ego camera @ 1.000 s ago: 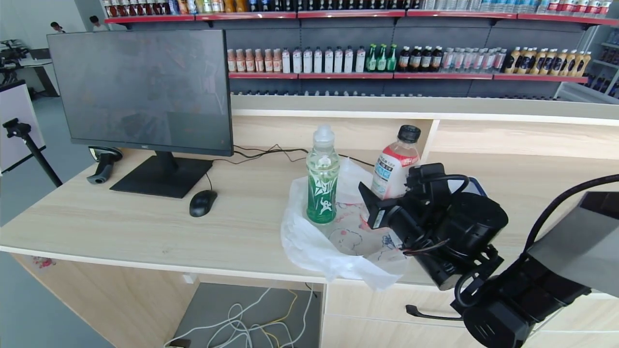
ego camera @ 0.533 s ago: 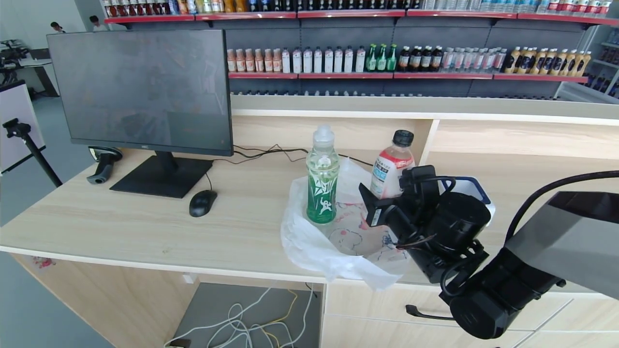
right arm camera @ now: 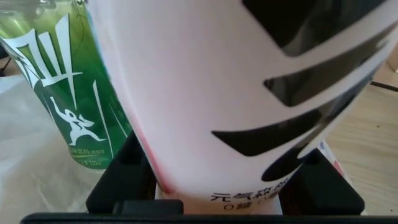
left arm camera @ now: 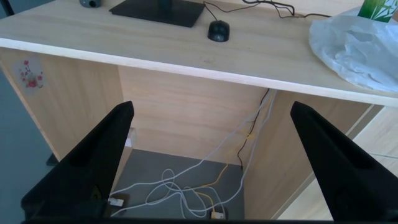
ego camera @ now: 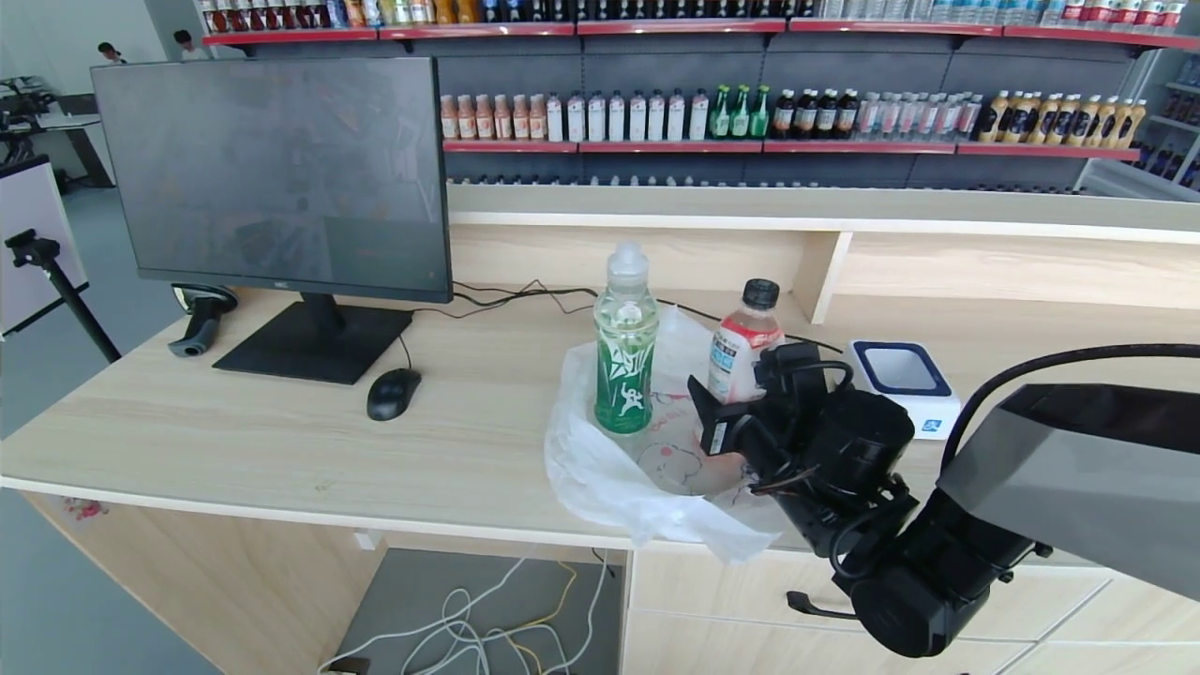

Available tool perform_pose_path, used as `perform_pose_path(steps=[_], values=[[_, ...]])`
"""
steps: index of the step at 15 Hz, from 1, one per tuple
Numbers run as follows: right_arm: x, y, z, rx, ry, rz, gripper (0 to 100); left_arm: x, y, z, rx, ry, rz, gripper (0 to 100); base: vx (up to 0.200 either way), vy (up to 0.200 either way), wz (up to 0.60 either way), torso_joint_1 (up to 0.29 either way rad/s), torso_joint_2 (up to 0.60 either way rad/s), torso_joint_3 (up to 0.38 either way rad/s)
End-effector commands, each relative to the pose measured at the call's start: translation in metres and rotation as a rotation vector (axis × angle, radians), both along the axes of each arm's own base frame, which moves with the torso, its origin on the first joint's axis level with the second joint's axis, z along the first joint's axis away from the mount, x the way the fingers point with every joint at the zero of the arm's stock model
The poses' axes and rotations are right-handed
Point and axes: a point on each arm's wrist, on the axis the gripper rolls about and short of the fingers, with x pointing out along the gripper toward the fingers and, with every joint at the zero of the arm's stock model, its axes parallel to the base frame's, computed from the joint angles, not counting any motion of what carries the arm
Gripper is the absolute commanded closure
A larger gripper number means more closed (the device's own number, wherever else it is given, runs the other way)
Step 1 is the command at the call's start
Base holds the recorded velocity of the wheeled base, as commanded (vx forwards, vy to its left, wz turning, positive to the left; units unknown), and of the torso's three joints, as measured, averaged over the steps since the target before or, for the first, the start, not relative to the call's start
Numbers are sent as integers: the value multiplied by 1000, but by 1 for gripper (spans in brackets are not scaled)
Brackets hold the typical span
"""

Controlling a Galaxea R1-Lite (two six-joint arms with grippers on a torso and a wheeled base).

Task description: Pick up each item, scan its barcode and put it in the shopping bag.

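Observation:
A green drink bottle stands upright on the white plastic shopping bag, which lies crumpled on the counter. Just to its right, my right gripper is shut on a pink-and-white bottle with a black cap, held upright low over the bag. From the right wrist, that pink bottle is very close, with the green bottle beside it. My left gripper hangs open in front of the counter, below its top, holding nothing. The bag lies on the counter above it.
A white barcode scanner block sits on the counter right of the bag. A monitor, a mouse and a handheld scanner occupy the left side. Cables lie on the floor under the counter.
My right gripper has carried the pink bottle down and to the left, from in front of the scanner block to just over the bag. The scanner block is now uncovered.

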Motion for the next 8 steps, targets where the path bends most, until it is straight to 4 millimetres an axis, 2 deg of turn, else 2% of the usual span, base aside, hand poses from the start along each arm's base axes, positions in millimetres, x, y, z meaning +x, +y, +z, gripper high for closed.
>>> perform_pose_path(steps=[1, 8], values=[[3, 1, -11, -12, 24, -2, 100, 0, 0, 0, -1, 1, 0, 0, 0, 0, 0, 0, 0, 0], [5, 3, -32, -27, 76, -1, 100, 0, 0, 0, -1, 1, 0, 0, 0, 0, 0, 0, 0, 0]])
